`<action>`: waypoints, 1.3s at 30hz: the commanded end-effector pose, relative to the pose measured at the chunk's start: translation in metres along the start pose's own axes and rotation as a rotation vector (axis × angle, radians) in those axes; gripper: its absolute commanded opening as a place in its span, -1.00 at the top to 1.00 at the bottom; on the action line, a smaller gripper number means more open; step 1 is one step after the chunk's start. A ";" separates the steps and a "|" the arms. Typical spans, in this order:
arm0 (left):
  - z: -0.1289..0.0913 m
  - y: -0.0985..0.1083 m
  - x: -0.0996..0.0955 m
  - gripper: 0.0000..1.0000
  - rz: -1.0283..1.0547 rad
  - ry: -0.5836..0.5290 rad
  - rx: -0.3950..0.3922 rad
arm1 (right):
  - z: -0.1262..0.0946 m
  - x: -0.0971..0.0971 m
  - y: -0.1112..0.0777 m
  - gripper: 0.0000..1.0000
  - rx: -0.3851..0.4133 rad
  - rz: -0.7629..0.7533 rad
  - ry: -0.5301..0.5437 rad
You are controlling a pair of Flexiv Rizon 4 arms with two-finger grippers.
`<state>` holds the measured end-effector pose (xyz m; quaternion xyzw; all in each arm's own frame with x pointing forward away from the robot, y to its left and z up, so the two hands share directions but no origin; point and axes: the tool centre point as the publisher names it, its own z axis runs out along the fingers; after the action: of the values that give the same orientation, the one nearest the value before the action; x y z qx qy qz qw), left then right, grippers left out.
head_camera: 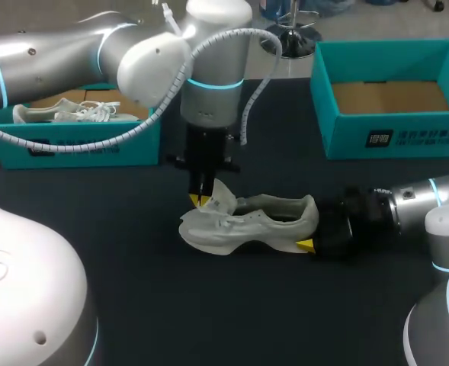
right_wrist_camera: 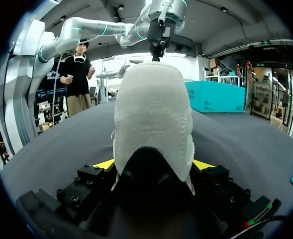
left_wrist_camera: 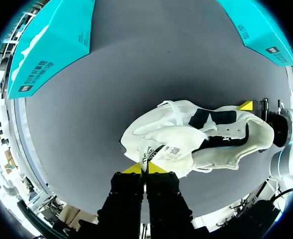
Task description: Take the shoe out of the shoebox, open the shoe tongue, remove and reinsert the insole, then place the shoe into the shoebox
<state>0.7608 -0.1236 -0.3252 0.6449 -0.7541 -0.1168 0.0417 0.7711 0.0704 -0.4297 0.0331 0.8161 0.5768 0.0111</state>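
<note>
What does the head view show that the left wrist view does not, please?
Only the head view shows the bare brown floor of the right box. Only the left wrist view shows the printed label on the tongue, pinched in the left gripper. Both show the shoe on the table, the left gripper at its tongue and the right gripper holding its heel.

Left arm (head_camera: 56, 46) hangs over mid-table, wrist vertical, left gripper (left_wrist_camera: 146, 168) pinched on shoe tongue (left_wrist_camera: 167, 145). Right gripper (right_wrist_camera: 153, 164) low, horizontal, near right edge, clamps shoe heel (right_wrist_camera: 153, 109).
</note>
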 end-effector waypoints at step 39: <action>-0.098 0.062 0.011 -1.00 1.191 -0.223 0.418 | 0.004 0.000 -0.002 1.00 0.004 0.001 -0.002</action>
<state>0.7253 -0.1438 -0.2169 0.1228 -0.9880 -0.0153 -0.0923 0.7711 0.0703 -0.4298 0.0332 0.8162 0.5767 0.0111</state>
